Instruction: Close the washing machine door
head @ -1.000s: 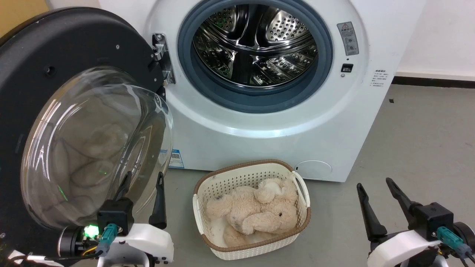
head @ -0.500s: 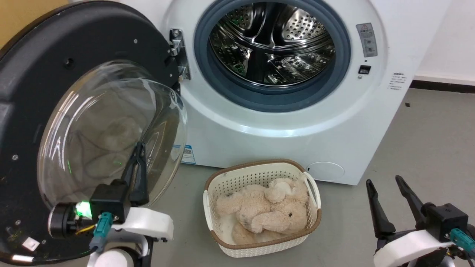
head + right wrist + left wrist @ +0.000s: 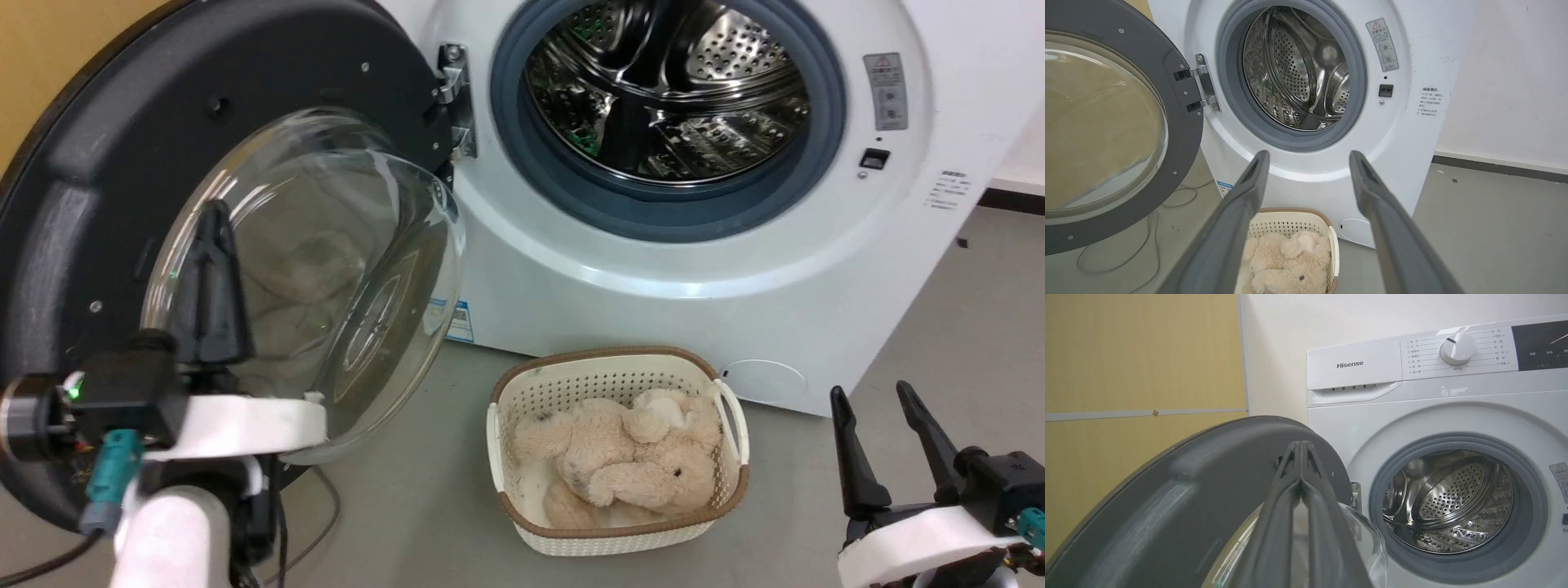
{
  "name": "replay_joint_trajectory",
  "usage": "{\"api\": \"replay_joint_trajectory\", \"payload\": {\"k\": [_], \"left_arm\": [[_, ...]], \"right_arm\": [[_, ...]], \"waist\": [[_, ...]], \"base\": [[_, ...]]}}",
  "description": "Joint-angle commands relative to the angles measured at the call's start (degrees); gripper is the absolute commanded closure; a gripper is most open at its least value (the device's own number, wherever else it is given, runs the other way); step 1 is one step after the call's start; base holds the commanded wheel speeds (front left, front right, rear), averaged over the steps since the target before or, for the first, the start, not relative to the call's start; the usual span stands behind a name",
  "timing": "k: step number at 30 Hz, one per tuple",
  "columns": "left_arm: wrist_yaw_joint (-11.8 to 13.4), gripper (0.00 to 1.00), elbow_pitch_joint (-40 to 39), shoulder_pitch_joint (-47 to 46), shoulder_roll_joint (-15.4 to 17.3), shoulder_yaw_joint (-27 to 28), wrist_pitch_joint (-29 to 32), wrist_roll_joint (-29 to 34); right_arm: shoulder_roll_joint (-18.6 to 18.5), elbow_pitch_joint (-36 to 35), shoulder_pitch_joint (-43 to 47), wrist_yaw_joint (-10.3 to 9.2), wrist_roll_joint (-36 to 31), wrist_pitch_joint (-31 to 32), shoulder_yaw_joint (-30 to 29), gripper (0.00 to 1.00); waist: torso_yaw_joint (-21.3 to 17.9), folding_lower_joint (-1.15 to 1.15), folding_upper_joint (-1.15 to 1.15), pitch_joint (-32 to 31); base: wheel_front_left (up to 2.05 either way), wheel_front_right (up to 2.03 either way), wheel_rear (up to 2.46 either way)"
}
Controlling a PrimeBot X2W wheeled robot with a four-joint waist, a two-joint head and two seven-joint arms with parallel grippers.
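Washing machine door (image 3: 82, 180) open; left tool (image 3: 214, 216) covers part of its glass.

A laundry corner in a plain indoor room.
A white front-loading washing machine (image 3: 653, 310) with a program dial (image 3: 1457, 349) stands on a bare grey floor (image 3: 963, 310) against a white wall (image 3: 1506, 81) edged with a dark skirting strip (image 3: 1494, 168). Yellow wood panelling (image 3: 1143, 351) runs beside it, and a cream laundry basket (image 3: 620, 535) holding a plush toy (image 3: 620, 457) sits in front.
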Motion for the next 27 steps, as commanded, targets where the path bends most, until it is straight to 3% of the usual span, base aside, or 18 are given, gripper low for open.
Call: {"api": "replay_joint_trajectory", "payload": {"k": [1,15,21,27], "left_arm": [[0.3,1.0,-1.1,-1.6,0.6,0.8,-0.7,-0.7],[-2.5,1.0,-2.6,-7.9,2.4,10.8,-2.3,-7.5],[-4.1,1.0,3.9,-11.1,3.4,13.4,-2.1,-13.8],[-3.7,1.0,12.6,-15.3,4.7,17.5,0.9,-21.2]], "right_arm": [[0.0,-0.2,-0.3,0.02,0.9,-0.7,-0.4,0.0],[0.0,0.0,-0.5,0.02,2.4,-2.3,-2.4,0.0],[0.0,0.5,-0.8,0.02,3.2,-3.1,-3.1,0.0],[0.0,0.8,-1.2,0.03,3.9,-3.8,-3.7,0.0]], "waist": [[0.9,0.0,0.0,0.4],[6.2,0.0,0.0,1.9],[8.4,0.0,0.0,2.7],[9.7,0.0,0.0,3.5]], "base": [[0.0,0.0,0.0],[0.0,0.0,0.0],[0.0,0.0,0.0],[0.0,0.0,0.0]]}}
